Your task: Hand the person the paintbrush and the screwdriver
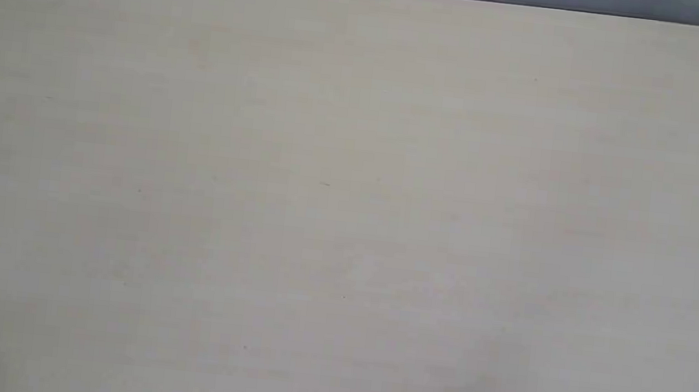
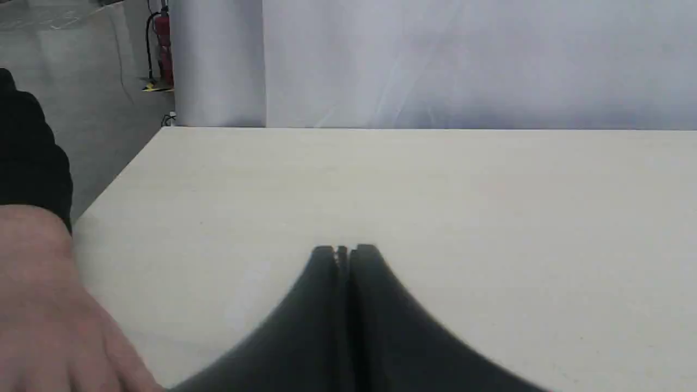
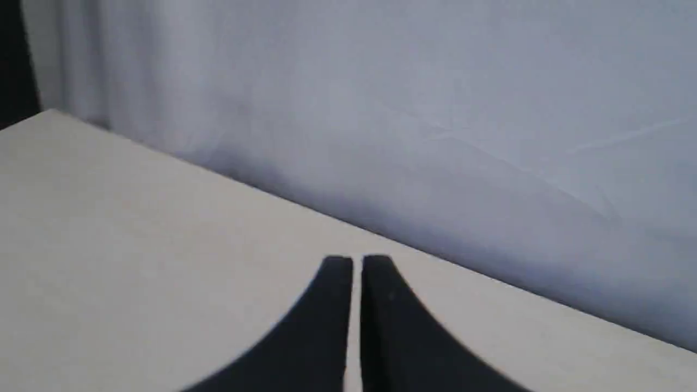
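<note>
Table: a pale, wood-grained top fills nearly the whole exterior view. Its surface is bare in all 3 views. The far edge runs straight under the curtain. In the left wrist view 1 corner and 1 side edge show, with floor beyond them.

Curtain: whitish-grey cloth hangs close behind the far edge and closes off that side.

Floor: grey, lying past the table's side edge.

Person's hand: bare and blurred, very near the left wrist camera. It lies over the table's side edge, beside the left gripper but apart from it. Its fingers are cut off by the frame, so I cannot tell whether it holds anything.

Sleeve: black, and it ends at the wrist.

Left gripper: the 2 black fingers are pressed together along their length, with only a hairline seam at the tips. It grips nothing and hangs above bare table, well back from the far edge.

Right gripper: the 2 black fingers are nearly closed, and a thin slit of table shows between them. It has hold of nothing and hangs over the table, near the far edge and the curtain.

Fire extinguisher: red, standing on the floor by the curtain's end.

Paintbrush and screwdriver: neither shows in any of the 3 views, so I cannot place them against either gripper.
</note>
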Tool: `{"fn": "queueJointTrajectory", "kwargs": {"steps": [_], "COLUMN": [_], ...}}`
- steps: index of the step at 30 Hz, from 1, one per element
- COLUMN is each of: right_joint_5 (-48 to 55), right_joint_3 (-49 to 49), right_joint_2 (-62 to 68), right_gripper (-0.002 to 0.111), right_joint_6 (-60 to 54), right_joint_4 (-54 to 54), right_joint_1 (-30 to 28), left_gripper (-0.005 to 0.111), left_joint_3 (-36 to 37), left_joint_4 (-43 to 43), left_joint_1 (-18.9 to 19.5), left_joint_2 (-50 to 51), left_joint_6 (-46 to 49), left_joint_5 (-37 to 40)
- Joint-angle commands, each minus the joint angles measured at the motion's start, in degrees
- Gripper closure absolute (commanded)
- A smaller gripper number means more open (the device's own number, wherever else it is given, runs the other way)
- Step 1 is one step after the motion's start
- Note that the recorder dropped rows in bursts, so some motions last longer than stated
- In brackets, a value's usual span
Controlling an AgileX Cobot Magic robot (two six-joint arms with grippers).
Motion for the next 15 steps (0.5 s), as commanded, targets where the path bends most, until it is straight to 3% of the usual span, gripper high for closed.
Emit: {"fn": "queueJointTrajectory", "kwargs": {"steps": [1,9,15], "right_joint_5": [-10.68,-33.17,-34.86], "right_joint_3": [11.77,37.35,45.75], "right_joint_2": [-5.92,-20.78,-28.62], "right_gripper": [0.104,0.104,0.104], "right_joint_6": [0.06,-4.09,-5.16], "right_joint_4": [3.67,3.05,-0.15], "right_joint_1": [-8.87,-21.86,-28.06], "left_gripper": [0.107,0.107,0.107], "left_joint_3": [0.12,0.12,0.12], "left_joint_4": [-0.11,-0.11,-0.11], "left_joint_1": [-0.32,-0.32,-0.32], "left_joint_2": [-0.14,-0.14,-0.14], "left_joint_6": [-0.12,-0.12,-0.12], "left_joint_5": [-0.59,-0.59,-0.59]}}
